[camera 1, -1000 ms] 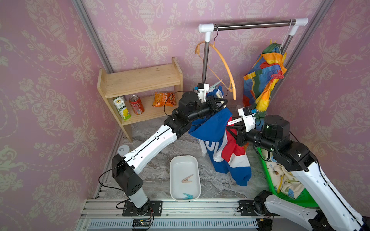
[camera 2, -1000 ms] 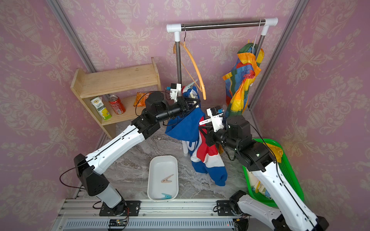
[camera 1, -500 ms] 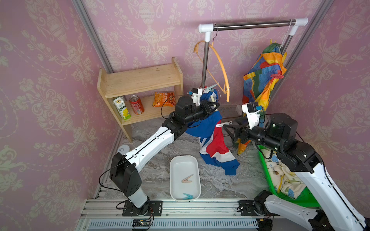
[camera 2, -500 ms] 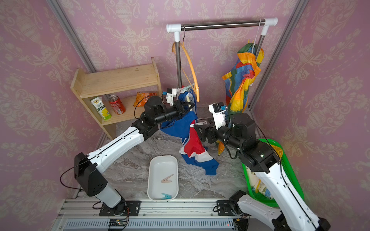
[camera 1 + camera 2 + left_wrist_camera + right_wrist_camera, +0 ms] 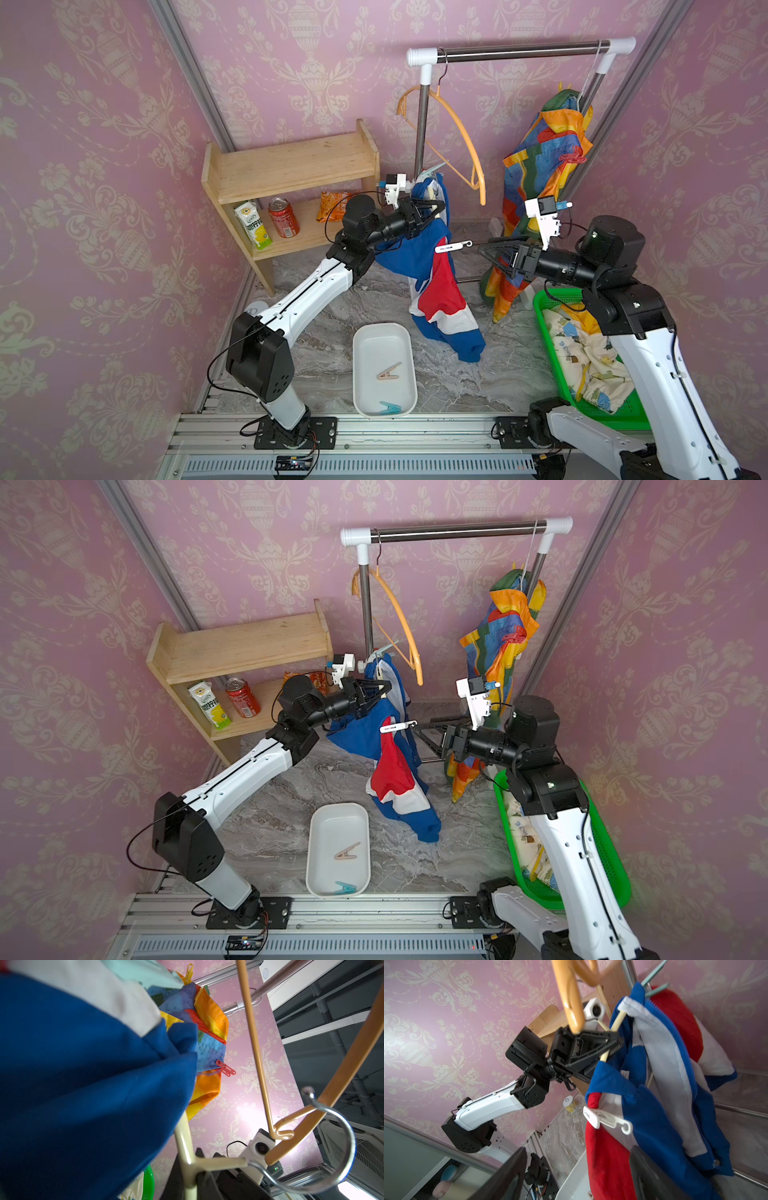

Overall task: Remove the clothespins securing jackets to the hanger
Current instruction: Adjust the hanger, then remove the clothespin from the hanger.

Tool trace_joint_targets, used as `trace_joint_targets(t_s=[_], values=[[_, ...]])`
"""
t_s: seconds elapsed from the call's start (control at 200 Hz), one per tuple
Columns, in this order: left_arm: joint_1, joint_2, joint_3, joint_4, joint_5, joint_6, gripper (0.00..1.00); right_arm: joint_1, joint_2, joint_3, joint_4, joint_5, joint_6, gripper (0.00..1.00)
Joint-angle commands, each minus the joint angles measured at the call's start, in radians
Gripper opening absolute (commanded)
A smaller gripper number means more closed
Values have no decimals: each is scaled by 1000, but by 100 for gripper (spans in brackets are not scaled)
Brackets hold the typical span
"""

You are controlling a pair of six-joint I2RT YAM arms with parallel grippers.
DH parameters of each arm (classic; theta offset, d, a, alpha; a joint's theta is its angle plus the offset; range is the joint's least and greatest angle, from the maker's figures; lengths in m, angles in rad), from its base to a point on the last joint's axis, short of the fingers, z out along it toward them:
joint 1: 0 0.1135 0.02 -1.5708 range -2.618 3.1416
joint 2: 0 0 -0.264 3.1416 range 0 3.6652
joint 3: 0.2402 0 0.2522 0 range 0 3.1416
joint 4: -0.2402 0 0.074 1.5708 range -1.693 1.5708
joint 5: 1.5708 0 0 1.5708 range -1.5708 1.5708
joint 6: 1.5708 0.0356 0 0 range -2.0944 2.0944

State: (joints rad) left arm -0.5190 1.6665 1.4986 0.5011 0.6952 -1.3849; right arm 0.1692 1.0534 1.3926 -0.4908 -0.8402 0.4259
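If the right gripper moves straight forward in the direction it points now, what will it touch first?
Most likely the white clothespin clipped on the blue, red and white jacket; the open right gripper points at it, with a free gap between. Depth is not fully certain.

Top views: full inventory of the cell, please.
blue-red-white jacket: one, on cream hanger
rainbow jacket: one, on rail
yellow jacket: one, in green basket
clothespins: six; beige pin and teal pin in white tray; white pin and second teal pin on blue-red-white jacket; red pin and yellow pin on rainbow jacket
orange hanger: one, empty, on rail
wooden shelf: one, with carton, red can, snack bag
left end effector: shut on cream hanger
right end effector: open, empty
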Motion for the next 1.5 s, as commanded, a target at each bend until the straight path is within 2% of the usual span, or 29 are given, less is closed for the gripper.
trace_joint_targets(t_s=[0.0, 0.185, 0.3, 0.445, 0.625, 0.926, 1.186, 1.336, 1.496], values=[[22, 7, 32, 186, 15, -43, 0, -10, -11, -59, 122, -167, 134, 82], [23, 11, 64, 151, 49, -23, 0, -10, -1, -115, 208, -141, 165, 82], [22, 19, 84, 149, 58, -31, 0, -8, 18, -138, 308, -141, 244, 80], [20, 15, 90, 153, 64, -34, 0, 29, 57, -93, 208, -94, 138, 79], [19, 15, 95, 145, 67, -34, 0, 81, 89, -60, 180, -47, 90, 78], [7, 30, 119, 164, 101, -63, 0, 92, 84, -84, 248, 32, 109, 66], [4, 35, 126, 163, 128, -74, 0, 98, 103, -100, 342, 45, 164, 54], [4, 42, 129, 165, 130, -77, 0, 117, 111, -83, 317, 49, 151, 38], [4, 46, 130, 175, 130, -87, 0, 134, 106, -75, 278, 57, 131, 34]])
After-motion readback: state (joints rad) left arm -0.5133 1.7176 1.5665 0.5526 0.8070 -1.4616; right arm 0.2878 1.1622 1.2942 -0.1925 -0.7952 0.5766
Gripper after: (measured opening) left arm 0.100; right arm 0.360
